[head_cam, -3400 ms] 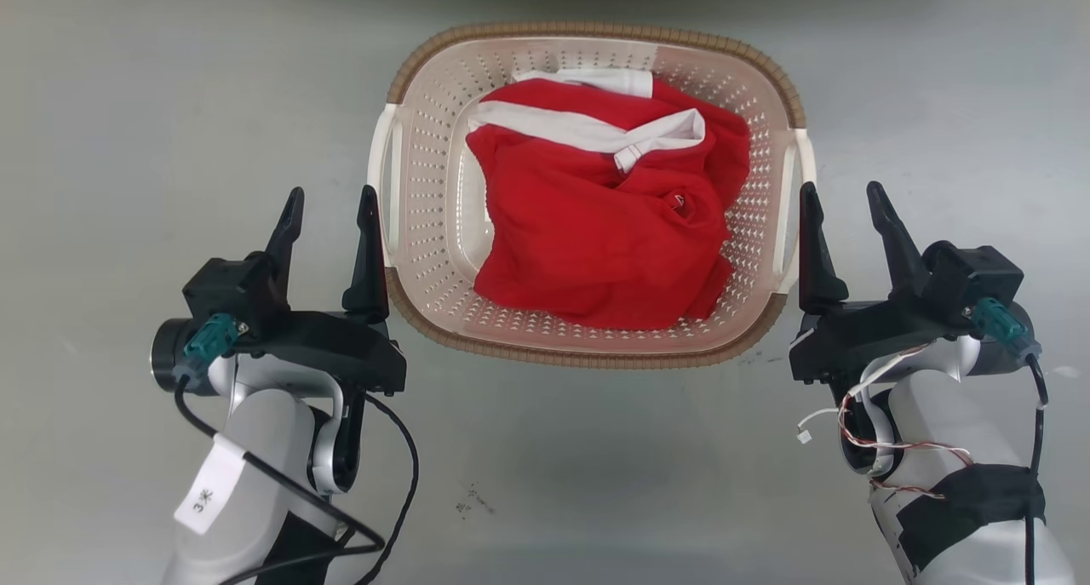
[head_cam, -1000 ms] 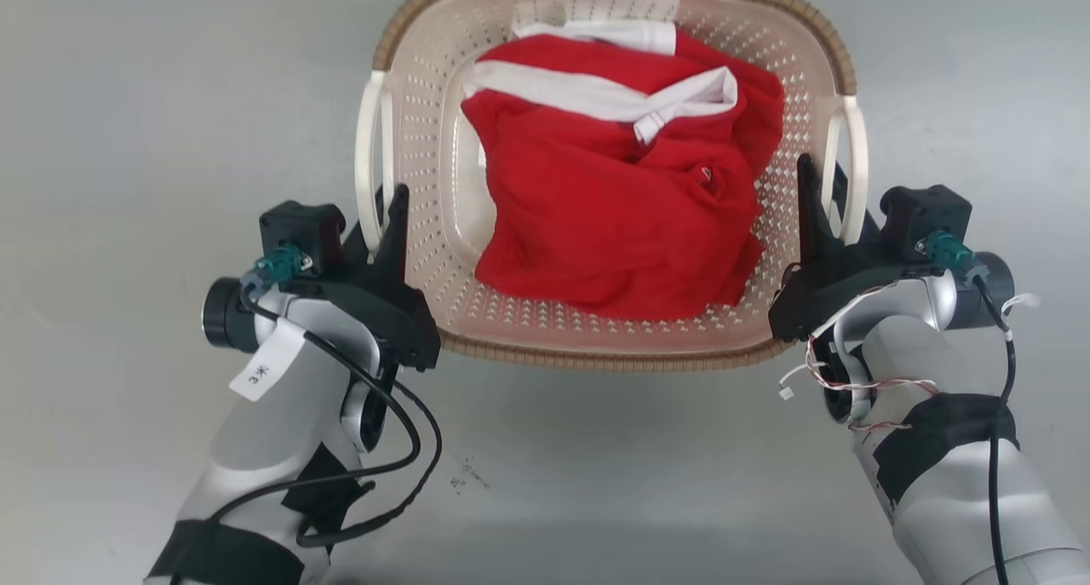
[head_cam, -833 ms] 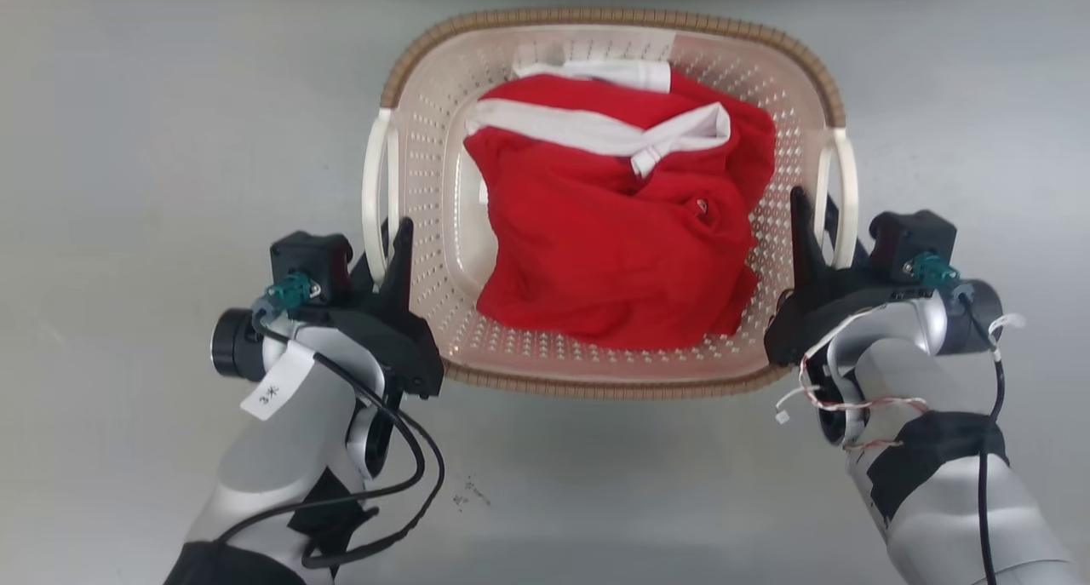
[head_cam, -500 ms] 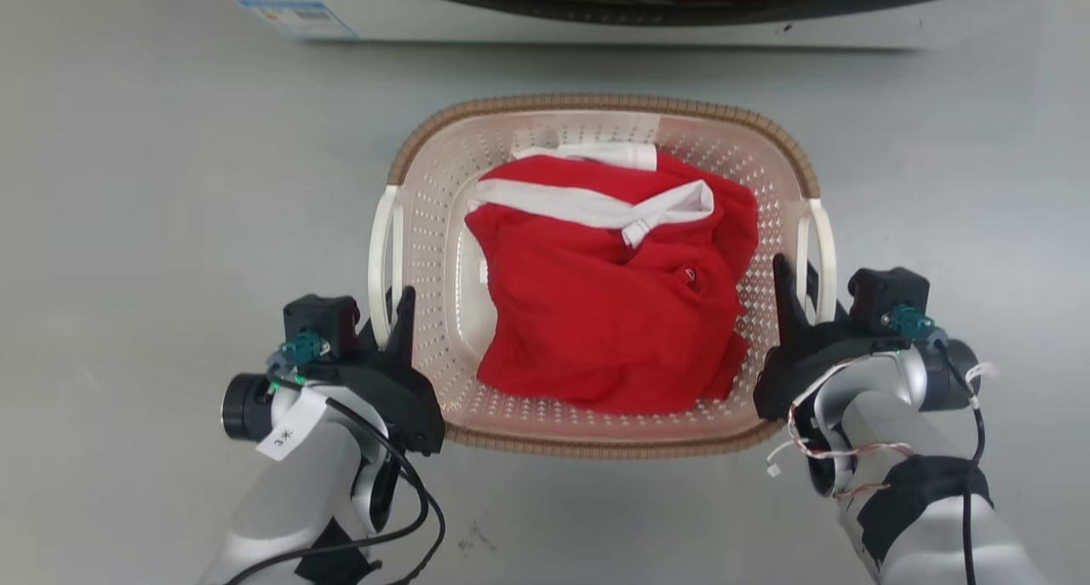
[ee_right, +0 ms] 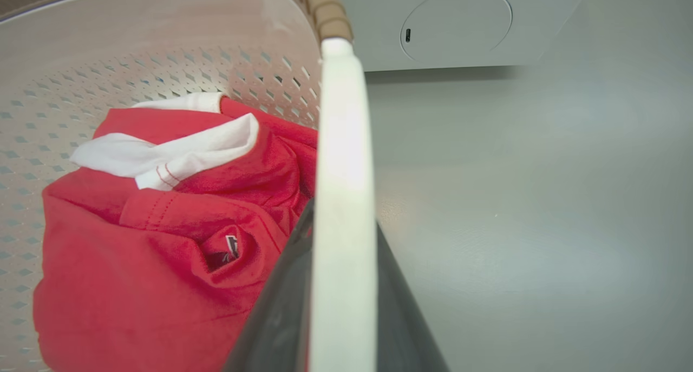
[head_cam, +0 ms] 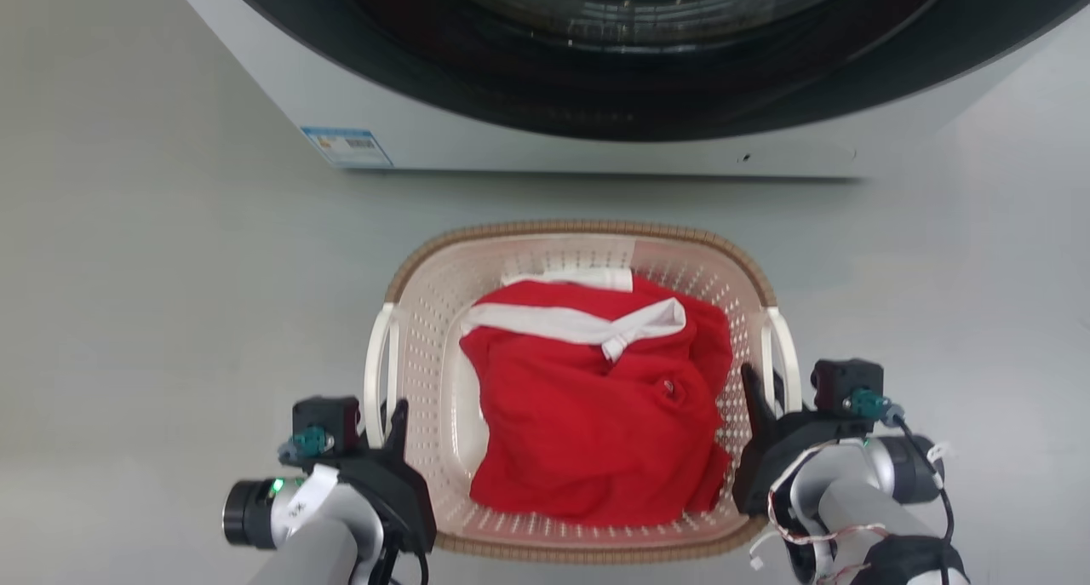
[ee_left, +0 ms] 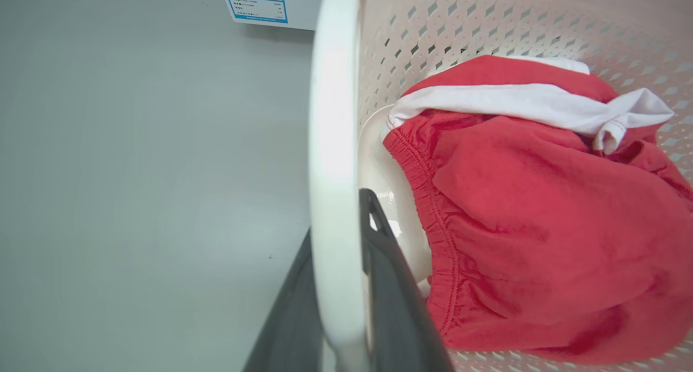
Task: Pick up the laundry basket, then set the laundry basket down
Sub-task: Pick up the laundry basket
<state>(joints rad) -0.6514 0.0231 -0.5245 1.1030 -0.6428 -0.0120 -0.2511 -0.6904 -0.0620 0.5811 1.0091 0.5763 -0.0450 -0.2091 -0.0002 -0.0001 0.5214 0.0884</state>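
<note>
The laundry basket [head_cam: 579, 228], cream-pink and perforated with a brown woven rim, hangs between my two grippers in front of the washer. A red garment with white trim [head_cam: 596, 423] lies crumpled in it. My left gripper [head_cam: 385, 415] is shut on the basket's white left handle [ee_left: 333, 144], one dark finger on each side of the bar. On the opposite side, my right gripper [head_cam: 766, 382] is shut on the white right handle [ee_right: 344, 134] in the same way. In both wrist views the handle bar hides part of the fingers.
A white front-loading washer [head_cam: 443, 138] with a dark round door [head_cam: 613, 65] stands just beyond the basket, a blue label [head_cam: 345, 146] on its lower left corner. Grey floor [head_cam: 153, 270] stretches to the left and right of the basket.
Both grippers moved in from beside the basket and shut on its handles. Over the last second the camera moved: the washer has come into view and the basket sits lower in the picture.
</note>
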